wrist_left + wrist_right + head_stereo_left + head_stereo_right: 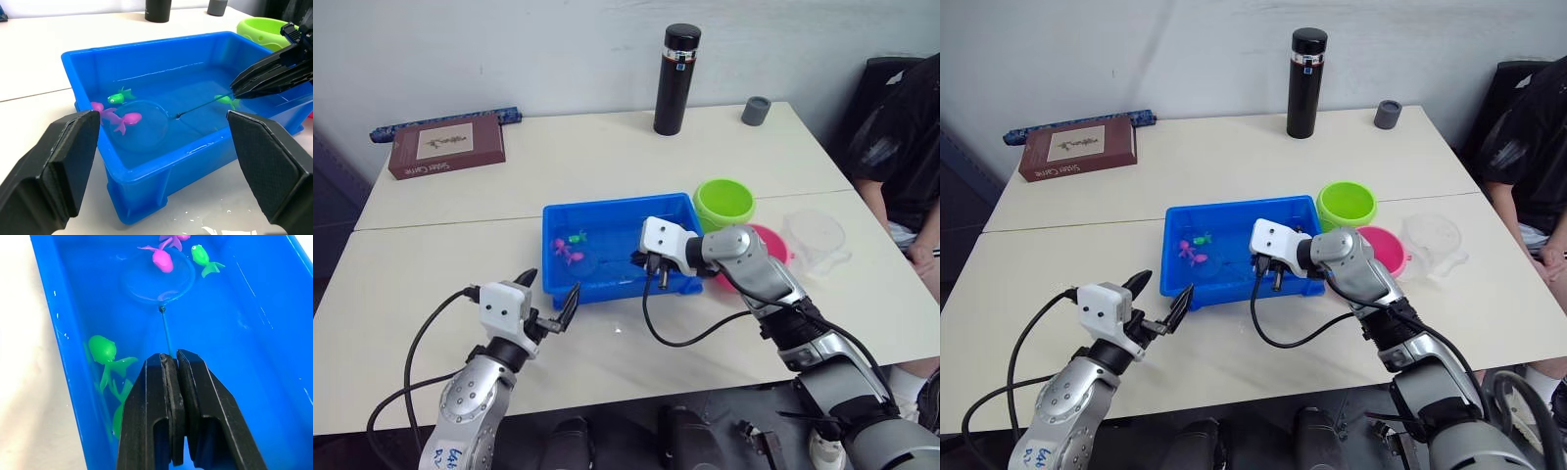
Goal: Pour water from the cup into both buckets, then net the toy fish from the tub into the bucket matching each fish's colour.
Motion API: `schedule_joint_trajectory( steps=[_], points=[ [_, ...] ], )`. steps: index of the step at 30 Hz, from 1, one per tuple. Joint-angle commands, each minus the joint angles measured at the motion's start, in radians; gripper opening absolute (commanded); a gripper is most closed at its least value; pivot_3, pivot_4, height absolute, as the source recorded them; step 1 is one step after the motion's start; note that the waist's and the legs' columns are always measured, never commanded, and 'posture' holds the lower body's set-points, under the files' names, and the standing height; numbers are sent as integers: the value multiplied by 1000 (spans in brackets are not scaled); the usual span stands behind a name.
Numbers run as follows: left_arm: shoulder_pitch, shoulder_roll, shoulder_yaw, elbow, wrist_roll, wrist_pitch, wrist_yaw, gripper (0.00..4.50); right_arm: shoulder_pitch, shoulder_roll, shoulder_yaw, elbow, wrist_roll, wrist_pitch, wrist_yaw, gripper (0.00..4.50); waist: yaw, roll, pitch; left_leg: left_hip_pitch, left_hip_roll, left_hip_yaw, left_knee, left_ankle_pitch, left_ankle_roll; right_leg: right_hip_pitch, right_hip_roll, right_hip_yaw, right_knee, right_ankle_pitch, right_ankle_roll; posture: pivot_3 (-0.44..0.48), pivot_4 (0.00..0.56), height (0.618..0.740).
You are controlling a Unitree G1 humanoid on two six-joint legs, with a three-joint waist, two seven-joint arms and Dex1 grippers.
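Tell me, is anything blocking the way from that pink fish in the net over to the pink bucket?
Nothing solid visible. The pink fish lies at the net, held by the right tool; only the tub rim separates it from the pink bucket.

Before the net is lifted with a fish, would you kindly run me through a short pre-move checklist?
1. Right pincer shut on the net handle: ok.
2. Hoop under a pink fish: ok, the fish lies at the hoop's rim.
3. Green fish outside the hoop: ok.
4. Pink bucket reachable: ok, beside the tub, partly behind the right arm.
5. Water in the buckets: cannot tell.
6. Left pincer open and away from the tub: ok.
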Motion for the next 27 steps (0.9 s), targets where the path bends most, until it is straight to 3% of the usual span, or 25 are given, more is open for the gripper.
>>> schedule_joint_trajectory(
  steps=[1,19,27],
  points=[
    [-8,-1,1,-48,-6,-1,4,4456,-26,-25,-43,-58,28,22,12,0,0,0,0,0,0,0,0,0,0,0,0,0,0,0,0,0,150,740],
    [-56,7,-11,-17,-17,22,-29,4456,53,-193,-154,-336,148,296,25,0,2,0,0,-1,0,-1,-1,0,0,0,-1,-1,-2,0,-1,0,150,740],
    [-91,49,-33,16,-20,-3,-108,4456,69,-287,-293,-496,265,511,-3,0,2,0,0,-2,0,-1,-1,0,0,0,-1,-1,-4,-1,-1,0,150,740]
  ],
)
